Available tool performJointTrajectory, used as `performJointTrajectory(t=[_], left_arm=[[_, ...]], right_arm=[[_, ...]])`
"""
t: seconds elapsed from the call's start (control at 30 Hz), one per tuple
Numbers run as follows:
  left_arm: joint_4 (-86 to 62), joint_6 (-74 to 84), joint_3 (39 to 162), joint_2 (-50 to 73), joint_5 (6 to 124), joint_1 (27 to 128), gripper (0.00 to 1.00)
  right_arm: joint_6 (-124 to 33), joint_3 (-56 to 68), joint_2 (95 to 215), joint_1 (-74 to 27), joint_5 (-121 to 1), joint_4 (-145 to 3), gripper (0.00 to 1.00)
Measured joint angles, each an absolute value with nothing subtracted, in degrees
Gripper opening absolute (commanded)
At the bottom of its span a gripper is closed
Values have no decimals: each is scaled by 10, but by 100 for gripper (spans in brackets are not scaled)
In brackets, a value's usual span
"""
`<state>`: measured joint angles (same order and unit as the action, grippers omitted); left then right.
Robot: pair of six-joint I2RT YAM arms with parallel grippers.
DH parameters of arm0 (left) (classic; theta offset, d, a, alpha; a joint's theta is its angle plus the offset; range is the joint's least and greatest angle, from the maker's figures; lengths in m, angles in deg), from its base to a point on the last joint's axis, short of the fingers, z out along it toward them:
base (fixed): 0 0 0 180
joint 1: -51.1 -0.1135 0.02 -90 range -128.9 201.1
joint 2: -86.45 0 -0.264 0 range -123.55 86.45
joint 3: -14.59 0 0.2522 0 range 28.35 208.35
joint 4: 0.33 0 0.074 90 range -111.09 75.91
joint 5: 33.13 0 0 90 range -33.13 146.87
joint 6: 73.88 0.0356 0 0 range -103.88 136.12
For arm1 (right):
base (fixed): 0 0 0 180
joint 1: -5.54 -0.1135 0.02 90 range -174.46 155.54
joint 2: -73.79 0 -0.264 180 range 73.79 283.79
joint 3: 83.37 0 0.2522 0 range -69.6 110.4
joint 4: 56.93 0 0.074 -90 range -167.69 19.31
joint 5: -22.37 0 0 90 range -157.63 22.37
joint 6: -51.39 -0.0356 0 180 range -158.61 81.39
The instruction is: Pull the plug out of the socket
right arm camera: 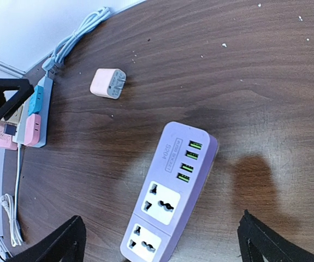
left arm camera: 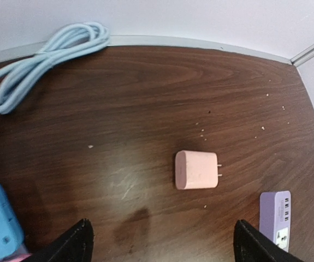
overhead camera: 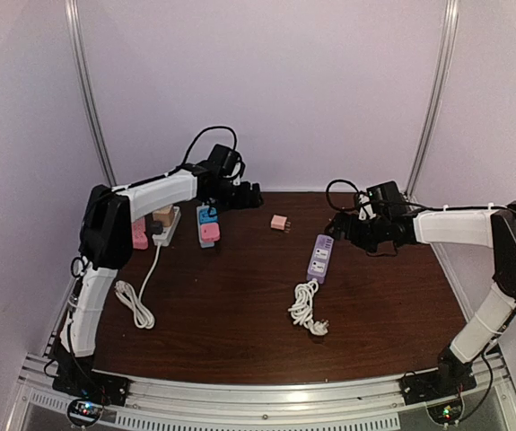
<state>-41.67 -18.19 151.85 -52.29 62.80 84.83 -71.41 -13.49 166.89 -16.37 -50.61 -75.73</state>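
The plug (left arm camera: 196, 170) is lying free just ahead of the left gripper's (left arm camera: 165, 241) wide, empty jaws. The right gripper (right arm camera: 162, 240) is hovering wide and empty, with the strip (right arm camera: 170, 191) between its jaws. The task is looking done.

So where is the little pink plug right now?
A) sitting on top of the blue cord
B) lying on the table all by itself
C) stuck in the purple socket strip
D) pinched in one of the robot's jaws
B: the pink plug lies flat on the brown table with its prongs bare, apart from the purple socket strip, and nothing is gripping it.
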Motion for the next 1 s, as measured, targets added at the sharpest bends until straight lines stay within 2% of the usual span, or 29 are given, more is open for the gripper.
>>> performJointTrajectory(t=[0.17, 0.3, 0.63, 1.0], left_arm=[[-469, -161, 1426, -411, 515, 848, 97], [-504, -159, 1399, -383, 445, 847, 98], [-567, -159, 1407, -440, 390, 829, 98], [-572, -164, 1425, -504, 424, 828, 98]], right_arm=[[-710, -118, 1673, -177, -517, -761, 99], [-706, -103, 1691, -187, -519, -765, 99], [-703, -78, 1708, -206, -521, -772, 100], [-702, -71, 1722, -212, -521, -773, 100]])
